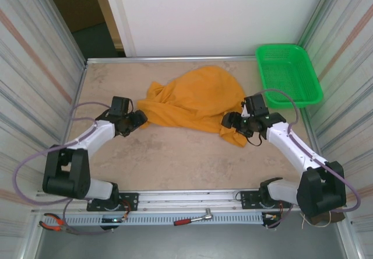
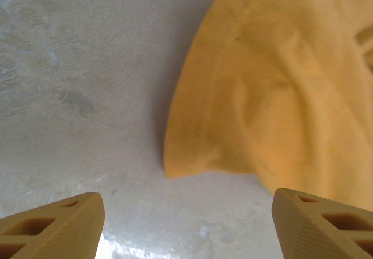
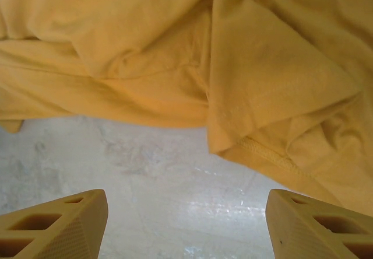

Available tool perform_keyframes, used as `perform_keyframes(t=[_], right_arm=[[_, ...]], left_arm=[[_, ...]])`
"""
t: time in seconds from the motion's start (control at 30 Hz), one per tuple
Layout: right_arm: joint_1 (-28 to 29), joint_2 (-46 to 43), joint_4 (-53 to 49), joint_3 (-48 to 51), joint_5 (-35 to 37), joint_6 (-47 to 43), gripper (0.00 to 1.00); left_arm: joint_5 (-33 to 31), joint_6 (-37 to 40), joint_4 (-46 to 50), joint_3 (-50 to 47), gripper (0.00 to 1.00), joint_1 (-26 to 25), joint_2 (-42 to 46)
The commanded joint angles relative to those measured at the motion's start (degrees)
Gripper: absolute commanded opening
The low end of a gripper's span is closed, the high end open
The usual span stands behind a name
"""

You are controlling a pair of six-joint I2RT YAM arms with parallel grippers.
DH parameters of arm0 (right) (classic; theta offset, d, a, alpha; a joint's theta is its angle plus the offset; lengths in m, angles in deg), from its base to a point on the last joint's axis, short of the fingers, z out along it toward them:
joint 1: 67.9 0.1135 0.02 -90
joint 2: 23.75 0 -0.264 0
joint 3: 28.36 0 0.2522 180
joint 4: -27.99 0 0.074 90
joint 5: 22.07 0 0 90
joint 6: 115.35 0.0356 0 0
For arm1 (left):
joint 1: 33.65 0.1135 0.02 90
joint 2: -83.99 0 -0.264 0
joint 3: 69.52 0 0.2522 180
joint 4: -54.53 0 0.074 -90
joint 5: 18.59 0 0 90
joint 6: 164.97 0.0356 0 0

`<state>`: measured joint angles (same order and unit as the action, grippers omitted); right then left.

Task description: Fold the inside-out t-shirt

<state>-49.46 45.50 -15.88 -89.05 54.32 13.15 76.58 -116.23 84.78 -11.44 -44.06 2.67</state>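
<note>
I'm looking at a beige, marbled tabletop [image 1: 175, 154]. The orange-yellow t-shirt [image 1: 195, 98] lies crumpled on it toward the far middle. A green plastic basket [image 1: 288, 75] sits in the far right corner, near the shirt but apart from it.

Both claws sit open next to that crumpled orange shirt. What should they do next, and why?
Probably each should ease forward and close on the nearest stitched edge. The t-shirt lies bunched, held by neither: the left gripper and the right gripper stand open over bare table, cloth just ahead.
</note>
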Motion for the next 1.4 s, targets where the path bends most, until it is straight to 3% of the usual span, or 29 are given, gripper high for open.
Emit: perform_keyframes(t=[0.0,0.27,0.47,0.87,1.03,1.27,1.33,1.37], right_arm=[[2.4,-1.6,-0.1,1.5,3.8,3.9,0.71],[3.5,-2.5,-0.5,2.6,5.7,5.3,0.72],[3.4,-3.7,-1.1,2.7,6.5,5.2,0.72],[3.3,-3.6,-0.9,2.8,6.7,5.4,0.72],[3.3,-2.8,-0.2,3.1,6.4,5.5,0.72],[3.3,-3.0,0.0,3.4,6.5,5.7,0.72],[3.3,-3.1,0.1,3.5,6.5,5.7,0.72],[3.3,-3.0,0.3,3.7,6.5,5.7,0.72]], left_arm=[[2.1,4.4,-3.5,3.9,0.76,1.0,-4.0],[1.8,15.8,-8.6,12.9,0.74,4.8,-13.4],[10.3,20.7,-11.5,18.0,0.7,7.5,-19.3],[15.6,17.6,-14.8,18.6,0.59,7.5,-22.5],[15.6,17.2,-15.5,16.7,0.49,7.6,-21.7],[15.5,16.5,-16.1,14.9,0.51,7.6,-20.8],[15.5,16.6,-16.1,14.7,0.45,7.6,-20.8],[15.5,16.6,-16.2,14.7,0.35,7.6,-20.9]])
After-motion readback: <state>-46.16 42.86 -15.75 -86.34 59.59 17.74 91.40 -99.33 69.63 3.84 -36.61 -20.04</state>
